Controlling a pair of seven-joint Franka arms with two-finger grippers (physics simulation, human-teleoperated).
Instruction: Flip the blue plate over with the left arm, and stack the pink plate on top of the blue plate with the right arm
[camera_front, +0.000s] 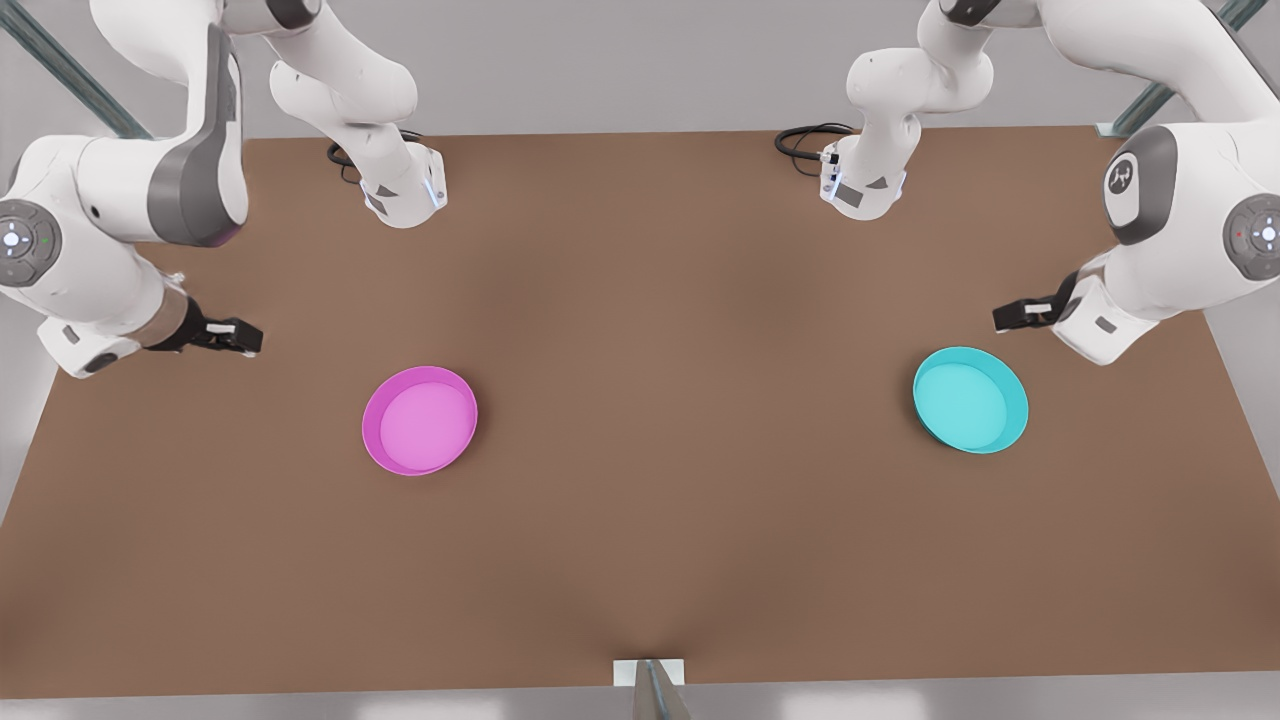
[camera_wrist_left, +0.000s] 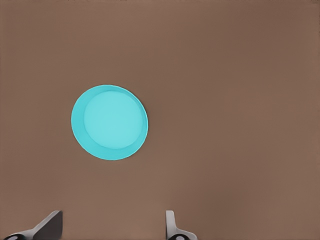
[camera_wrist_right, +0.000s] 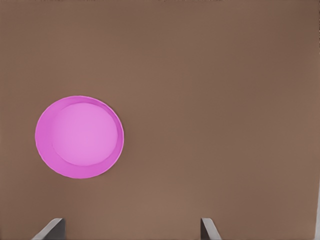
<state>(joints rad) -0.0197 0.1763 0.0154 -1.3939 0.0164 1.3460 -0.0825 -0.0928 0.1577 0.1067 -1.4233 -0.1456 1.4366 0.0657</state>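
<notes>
1. The blue plate (camera_front: 970, 400) lies rim-up on the brown surface (camera_front: 680, 520), on the front view's right, well apart from the pink plate (camera_front: 420, 420) on the front view's left. Neither is touched, so the flip is the step in hand.
2. The left end effector (camera_front: 1012, 316) hovers just beside and above the blue plate, released and empty; the left wrist view shows its fingertips (camera_wrist_left: 171, 225) spread with the blue plate (camera_wrist_left: 109, 122) ahead of them.
3. To flip well, I would bring the left end effector down to the rim's near edge, one finger inside the wall and one outside, and pinch only the low rim; it looks thin, so a shallow bite may slip.
4. Lift enough to clear the surface before rolling the wrist, then set it down flat on its rim.
5. The right end effector (camera_front: 232, 335) waits near the pink plate (camera_wrist_right: 79, 137), also released and empty. It should hold off until the blue plate sits steady.
</notes>
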